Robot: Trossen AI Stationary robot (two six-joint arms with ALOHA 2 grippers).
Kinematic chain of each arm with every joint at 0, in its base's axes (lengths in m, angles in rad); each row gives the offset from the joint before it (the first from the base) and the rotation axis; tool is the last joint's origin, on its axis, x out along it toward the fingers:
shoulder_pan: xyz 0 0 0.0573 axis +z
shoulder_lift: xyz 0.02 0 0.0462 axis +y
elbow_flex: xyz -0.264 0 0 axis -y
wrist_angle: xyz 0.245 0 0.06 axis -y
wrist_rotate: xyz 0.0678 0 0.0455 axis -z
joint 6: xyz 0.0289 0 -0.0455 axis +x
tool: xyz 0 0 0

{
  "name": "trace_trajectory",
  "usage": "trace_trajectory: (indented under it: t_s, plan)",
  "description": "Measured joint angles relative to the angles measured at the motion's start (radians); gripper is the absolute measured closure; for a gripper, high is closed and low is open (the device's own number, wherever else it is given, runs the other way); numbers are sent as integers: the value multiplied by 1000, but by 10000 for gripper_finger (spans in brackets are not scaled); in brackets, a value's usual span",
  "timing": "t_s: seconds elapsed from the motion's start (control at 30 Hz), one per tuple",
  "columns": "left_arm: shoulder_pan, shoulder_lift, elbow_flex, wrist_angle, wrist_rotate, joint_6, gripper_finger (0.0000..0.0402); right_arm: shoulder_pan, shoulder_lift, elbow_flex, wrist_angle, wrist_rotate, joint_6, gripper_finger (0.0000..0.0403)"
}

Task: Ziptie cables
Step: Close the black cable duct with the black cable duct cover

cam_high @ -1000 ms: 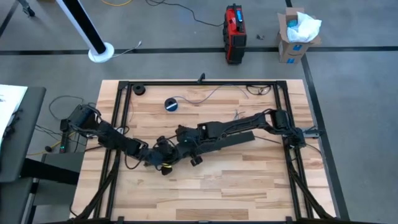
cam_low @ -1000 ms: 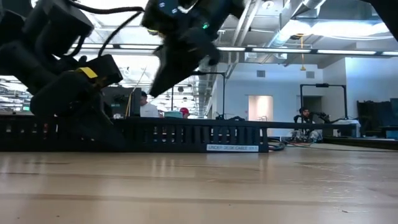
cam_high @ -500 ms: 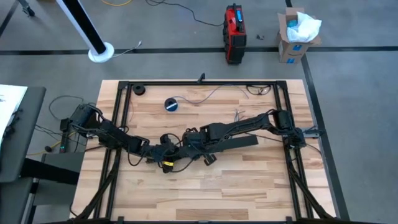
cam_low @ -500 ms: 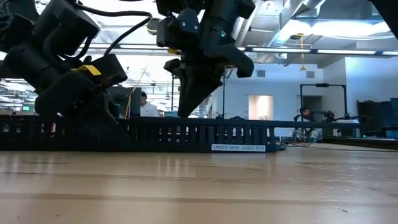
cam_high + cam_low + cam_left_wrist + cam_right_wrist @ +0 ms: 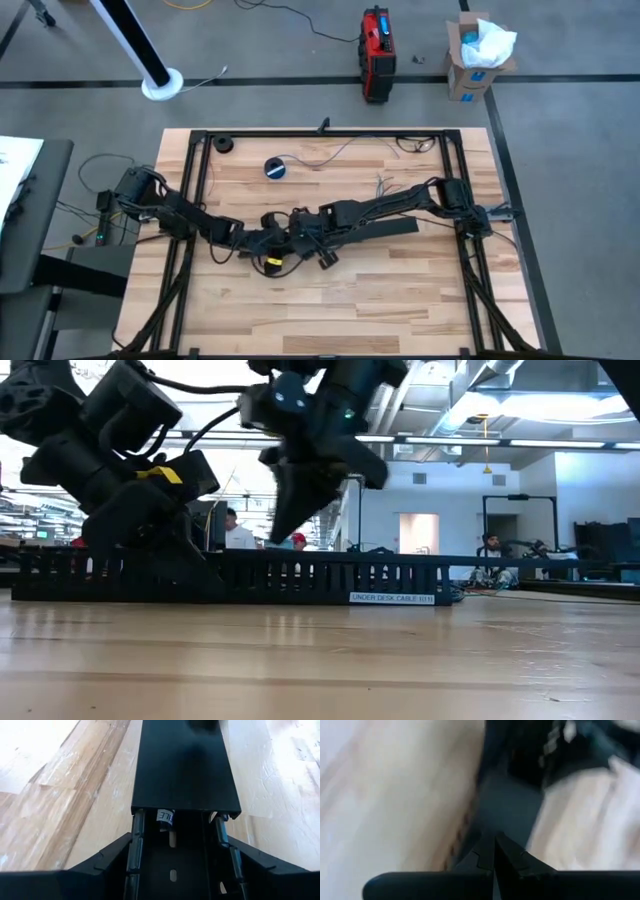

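The left pincer (image 5: 262, 243) grasps the black slotted strip (image 5: 185, 765) at the counter (image 5: 400, 300) centre. The right pincer (image 5: 494, 851) is clenched, grasping nothing, just beside. The cables (image 5: 335, 152) lie near the far edge.

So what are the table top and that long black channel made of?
The table top looks like wood: pale glued planks with visible grain and a slight sheen. The long black channel seems to be moulded plastic, smooth and semi-matt, with comb-like slotted walls showing in the low view.
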Motion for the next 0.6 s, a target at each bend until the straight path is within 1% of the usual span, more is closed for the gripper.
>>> trace_trajectory:
  t_s: [0.07, 0.17, 0.2, 0.27, 0.4, 0.47, 0.6]
  plan:
    - [8, -1, 1, -6, 10, 1, 166, -2, -11, 0, -56, 39, 0, 403]
    - [14, -1, 2, -6, 21, 18, 166, -11, -9, -1, -156, 33, -1, 403]
    - [17, -1, 2, -5, 26, 19, 166, -11, -7, -6, -158, 33, -9, 403]
    - [21, -1, 2, 0, 45, 19, 166, -11, -12, -32, -128, 14, -41, 403]
    - [19, -1, 1, 7, 61, 34, 166, -11, -12, -67, 0, -25, -70, 403]
    - [19, -1, 1, 8, 69, 43, 166, -11, -8, -71, 18, -46, -79, 403]
    - [19, -1, 0, 15, 71, 70, 166, -11, 5, -71, 76, -56, -79, 403]
